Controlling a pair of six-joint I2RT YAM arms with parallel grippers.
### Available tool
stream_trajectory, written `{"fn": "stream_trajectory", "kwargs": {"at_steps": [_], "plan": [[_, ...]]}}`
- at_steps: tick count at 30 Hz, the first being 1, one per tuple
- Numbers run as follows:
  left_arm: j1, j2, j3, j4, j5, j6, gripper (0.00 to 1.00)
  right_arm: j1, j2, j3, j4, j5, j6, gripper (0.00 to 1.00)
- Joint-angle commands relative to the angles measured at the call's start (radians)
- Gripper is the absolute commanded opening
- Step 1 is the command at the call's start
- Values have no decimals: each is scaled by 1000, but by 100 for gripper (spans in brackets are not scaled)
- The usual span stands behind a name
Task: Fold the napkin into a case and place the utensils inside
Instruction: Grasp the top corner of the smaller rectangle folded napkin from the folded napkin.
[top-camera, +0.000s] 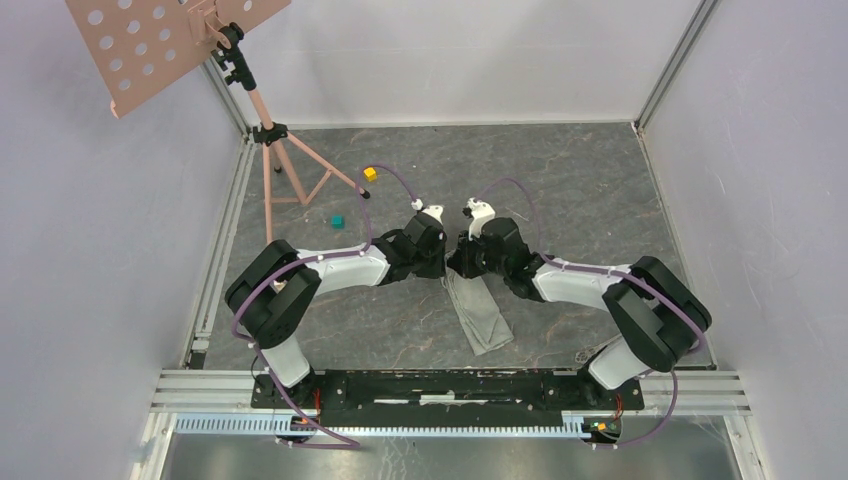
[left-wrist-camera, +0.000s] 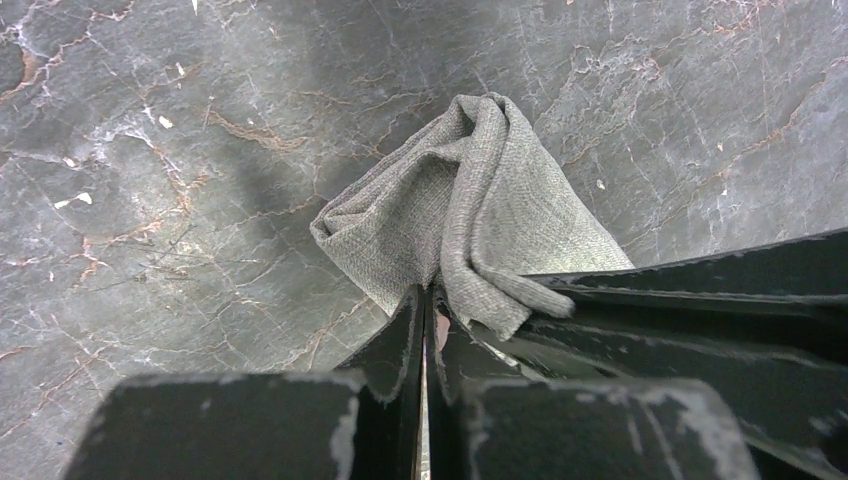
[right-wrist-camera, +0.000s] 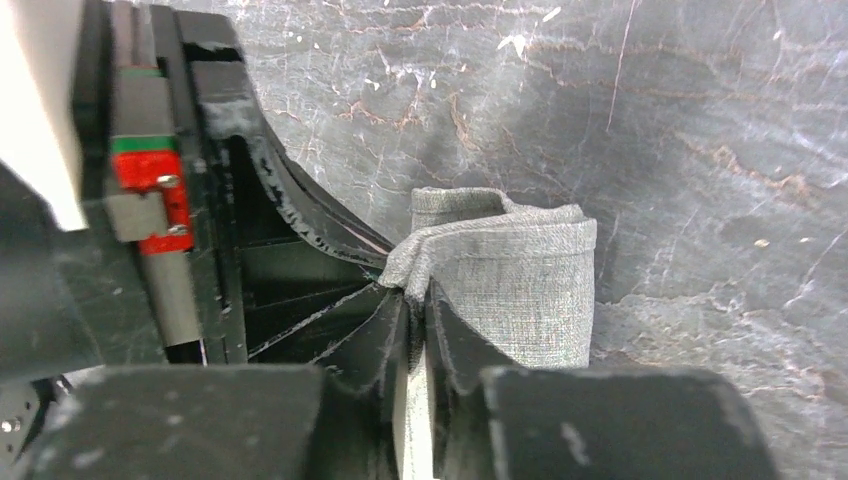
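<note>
The napkin lies as a narrow, long folded strip of grey-green cloth on the dark marbled floor between the two arms. Its far end is lifted and bunched where the grippers meet. My left gripper is shut on a fold of the napkin at its tips. My right gripper is shut on the neighbouring edge of the napkin, the cloth pinched between its jaws. In the top view the left gripper and right gripper stand almost touching. The utensils are out of view.
A small yellow cube and a teal cube lie at the back left. A pink music stand stands in the far left corner. Pale walls and aluminium rails enclose the floor.
</note>
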Motion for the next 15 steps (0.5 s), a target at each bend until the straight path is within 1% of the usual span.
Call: {"fn": "stream_trajectory", "kwargs": {"at_steps": [1, 3, 6, 8, 9, 11, 12, 14, 15], "plan": [[9, -48, 36, 37, 19, -59, 2, 5, 50, 17, 46, 20, 50, 6], [19, -66, 37, 38, 37, -67, 2, 6, 69, -14, 81, 22, 86, 3], [22, -92, 37, 37, 38, -55, 2, 6, 91, -47, 136, 26, 106, 2], [22, -97, 33, 37, 38, -53, 2, 6, 116, -40, 158, 32, 103, 2], [22, -94, 32, 37, 63, -55, 2, 4, 134, -30, 156, 39, 100, 2], [22, -87, 27, 38, 66, -61, 2, 5, 154, -3, 139, 45, 89, 2], [23, -85, 23, 37, 66, -63, 2, 4, 160, -1, 152, 34, 85, 3], [24, -81, 13, 67, 68, -70, 2, 4, 169, 10, 155, -18, 83, 8], [25, -81, 10, 71, 67, -71, 2, 3, 167, 19, 138, -41, 83, 14]]}}
